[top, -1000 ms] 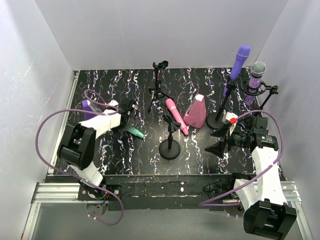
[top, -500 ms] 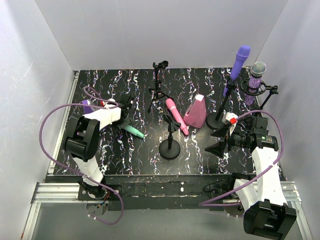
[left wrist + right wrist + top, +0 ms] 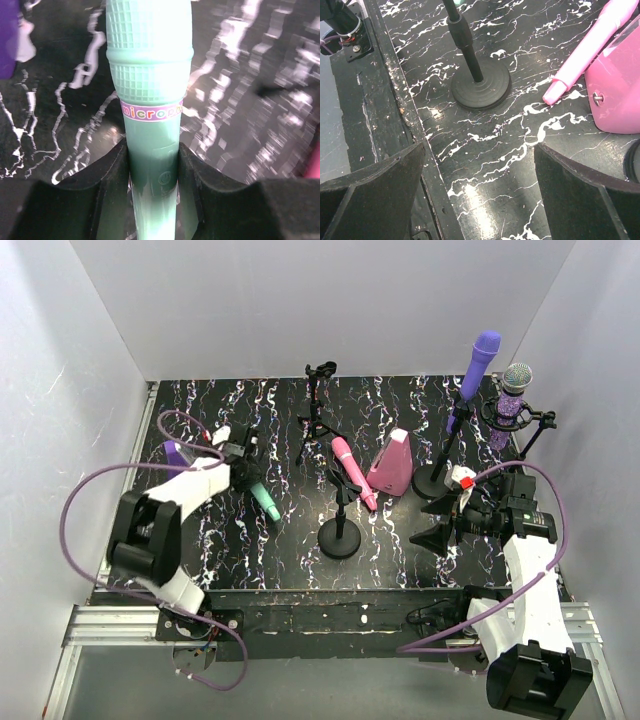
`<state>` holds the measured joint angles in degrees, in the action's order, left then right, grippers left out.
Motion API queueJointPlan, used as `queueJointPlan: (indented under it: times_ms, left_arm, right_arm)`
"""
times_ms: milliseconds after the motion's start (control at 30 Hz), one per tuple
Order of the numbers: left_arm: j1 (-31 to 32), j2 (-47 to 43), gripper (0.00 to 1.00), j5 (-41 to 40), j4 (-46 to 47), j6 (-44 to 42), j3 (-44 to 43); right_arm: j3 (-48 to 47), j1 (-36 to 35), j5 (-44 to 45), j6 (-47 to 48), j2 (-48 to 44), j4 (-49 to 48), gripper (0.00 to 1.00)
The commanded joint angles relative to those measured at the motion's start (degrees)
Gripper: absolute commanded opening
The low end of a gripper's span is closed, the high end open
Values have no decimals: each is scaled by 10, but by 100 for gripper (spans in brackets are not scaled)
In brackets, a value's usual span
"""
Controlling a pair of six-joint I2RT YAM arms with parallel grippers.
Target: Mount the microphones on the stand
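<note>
The left fingers (image 3: pixel 75 200) are gripping the mint microphone (image 3: pixel 150 125) by its handle at the left of the surface (image 3: pixel 400 540), probably for carrying it to the empty tripod stand (image 3: pixel 318 415) farther back, while the right fingers (image 3: pixel 370 190) are hanging wide open, holding nothing.

Pink wedge (image 3: pixel 392 465), purple wedge (image 3: pixel 174 452), marbled black table (image 3: pixel 400 545)

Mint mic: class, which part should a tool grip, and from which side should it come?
The mint mic is held above the table; come from above, with a finger on each long side. Grip the slim, smooth handle below the label band, not the wider ribbed head. The left tool sits just so, pads against the handle.
</note>
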<state>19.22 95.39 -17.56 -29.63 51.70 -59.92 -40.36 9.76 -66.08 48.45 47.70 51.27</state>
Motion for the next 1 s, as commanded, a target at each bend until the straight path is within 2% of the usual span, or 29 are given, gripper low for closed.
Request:
queueJointPlan:
  times_ms: [0,100,200,300,400,500,700,800,967]
  left_arm:
    - [-3,-166,0,145,132,-146,44]
    - [-3,-282,0,269,241,-237,109]
    - [-1,-374,0,335,320,-302,153]
    - [0,-436,0,412,366,-364,165]
    - [1,-474,0,472,388,-403,166]
    - [2,-496,0,504,396,-436,154]
    - [4,-513,0,565,413,-500,137]
    - [6,-497,0,582,447,-499,132]
    - [15,-442,0,593,478,-486,98]
  right_arm:
    - [-9,3,-36,15,-16,20,96]
    - [-27,-1,-59,23,-16,54,96]
    - [-81,-27,-36,52,-2,117,95]
    - [-146,-95,31,21,16,128,94]
    - [-186,-207,123,-67,23,57,94]
    - [-212,-292,207,-128,34,-19,95]
    - [-245,-360,236,-210,89,-118,95]
    - [-249,-409,268,-257,106,-166,95]
    - [-267,-430,283,-352,131,-226,97]
